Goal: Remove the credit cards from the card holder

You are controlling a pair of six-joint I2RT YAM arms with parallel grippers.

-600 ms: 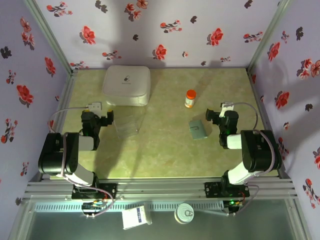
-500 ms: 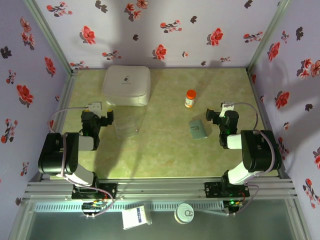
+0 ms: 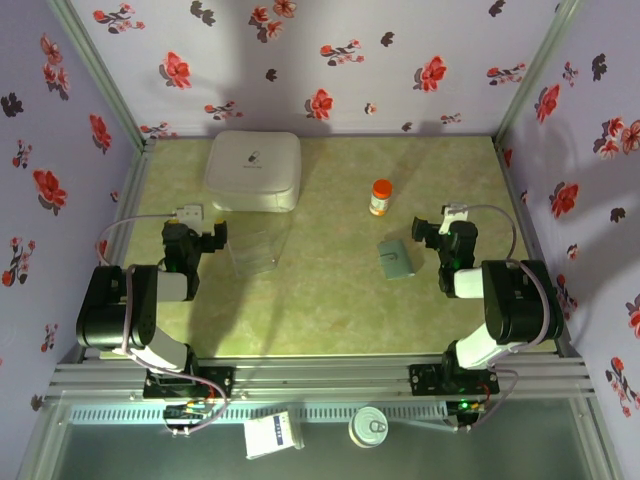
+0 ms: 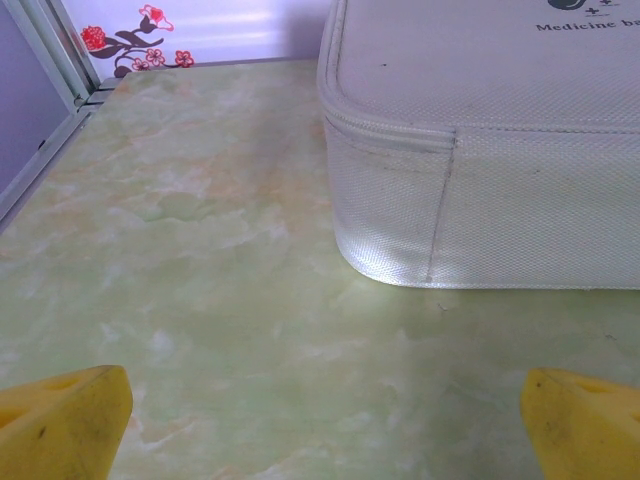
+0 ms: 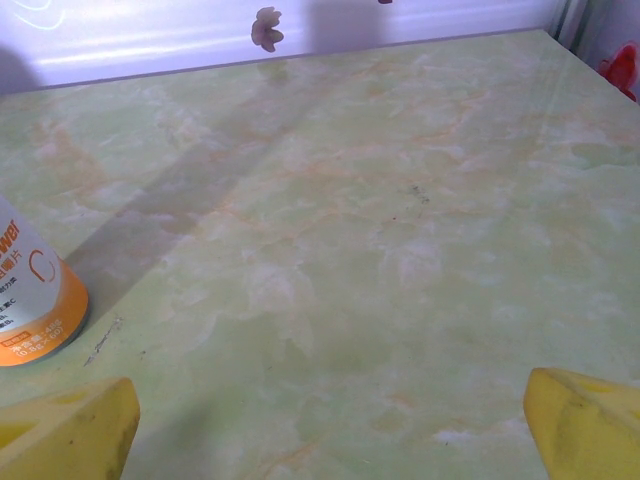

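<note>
Nearest, both arm bases sit at the front edge of the table (image 3: 320, 310), with the arms folded back low over it. The left gripper (image 3: 217, 236) rests close to the table on the left side. In the left wrist view, the left gripper (image 4: 322, 425) has its yellow fingertips (image 4: 60, 420) at opposite corners of the frame, spread wide with only bare table between them and nothing held. The right gripper (image 3: 422, 232) sits low on the right side. In its own wrist view, the right gripper (image 5: 320, 420) is likewise spread wide and holds nothing.

The card holder (image 3: 396, 260) lies flat on the table just left of the right gripper, apart from it, and looks folded shut. A clear container (image 3: 255, 248) stands just right of the left gripper.

Farther back, an orange-capped bottle (image 3: 381, 197) stands upright beyond the card holder. It appears at the left edge of the right wrist view (image 5: 35, 300). A white rounded box (image 3: 254, 170) rests at the far left of the table, directly ahead of the left gripper (image 4: 490, 150).
</note>
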